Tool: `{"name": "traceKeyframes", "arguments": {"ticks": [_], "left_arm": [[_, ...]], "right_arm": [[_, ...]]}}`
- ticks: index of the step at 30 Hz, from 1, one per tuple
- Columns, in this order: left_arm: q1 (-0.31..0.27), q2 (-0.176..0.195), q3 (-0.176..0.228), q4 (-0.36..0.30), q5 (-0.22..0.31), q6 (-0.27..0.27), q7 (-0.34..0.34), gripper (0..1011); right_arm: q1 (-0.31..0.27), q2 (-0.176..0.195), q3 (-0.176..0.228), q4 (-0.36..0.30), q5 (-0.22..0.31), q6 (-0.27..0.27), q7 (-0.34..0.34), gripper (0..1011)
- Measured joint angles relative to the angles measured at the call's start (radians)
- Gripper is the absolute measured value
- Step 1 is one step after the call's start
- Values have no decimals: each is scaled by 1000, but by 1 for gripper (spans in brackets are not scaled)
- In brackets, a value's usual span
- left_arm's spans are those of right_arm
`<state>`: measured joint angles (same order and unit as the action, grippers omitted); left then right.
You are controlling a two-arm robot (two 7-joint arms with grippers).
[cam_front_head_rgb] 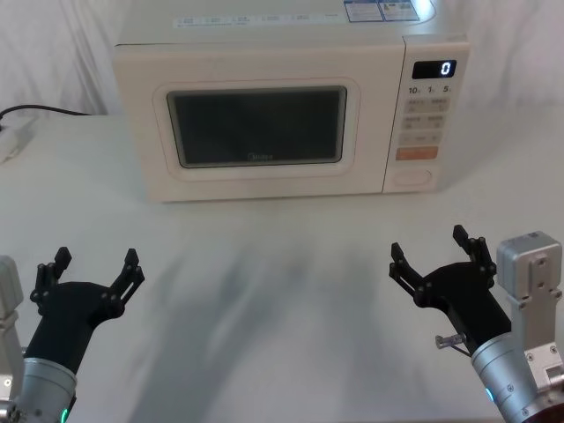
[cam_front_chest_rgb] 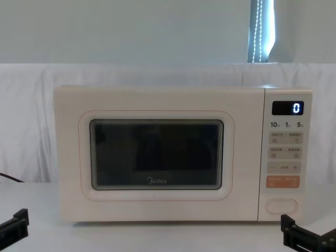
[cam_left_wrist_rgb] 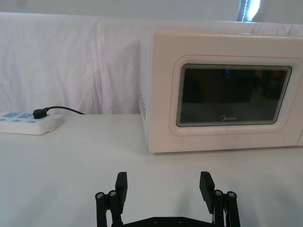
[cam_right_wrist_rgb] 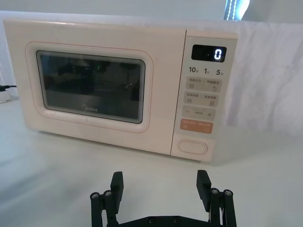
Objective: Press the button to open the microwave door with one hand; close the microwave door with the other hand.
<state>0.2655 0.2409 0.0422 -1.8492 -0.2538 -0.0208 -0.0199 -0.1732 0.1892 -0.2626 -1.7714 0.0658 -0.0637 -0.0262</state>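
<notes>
- The microwave (cam_front_head_rgb: 264, 115) stands at the back of the white worktop (cam_front_head_rgb: 282, 291), its door (cam_front_head_rgb: 257, 125) flush with the body.
- The button (cam_front_head_rgb: 413, 176) sits at the bottom of the control panel (just under the orange key (cam_front_head_rgb: 416, 153)); nothing touches it.
- The left end effector (cam_front_head_rgb: 88, 275) hovers low at the near left, jaws apart, holding nothing.
- The right end effector (cam_front_head_rgb: 432, 254) hovers at the near right, jaws apart, well short of the button.

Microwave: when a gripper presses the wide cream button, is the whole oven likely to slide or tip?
Probably not: the microwave is broad, low and sits flat on the table. The button lies low on the panel, so tipping looks unlikely. The smooth tabletop might allow slight sliding.
</notes>
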Motion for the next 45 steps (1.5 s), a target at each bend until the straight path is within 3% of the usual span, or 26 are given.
{"name": "traceKeyframes", "arguments": {"ticks": [36,44,45], "left_arm": [[0,0,0,0,0,0,0,1001],[0,0,0,0,0,0,0,1001],[0,0,0,0,0,0,0,1001]], "right_arm": [[0,0,0,0,0,0,0,1002],[0,0,0,0,0,0,0,867],[0,0,0,0,0,0,0,808]]}}
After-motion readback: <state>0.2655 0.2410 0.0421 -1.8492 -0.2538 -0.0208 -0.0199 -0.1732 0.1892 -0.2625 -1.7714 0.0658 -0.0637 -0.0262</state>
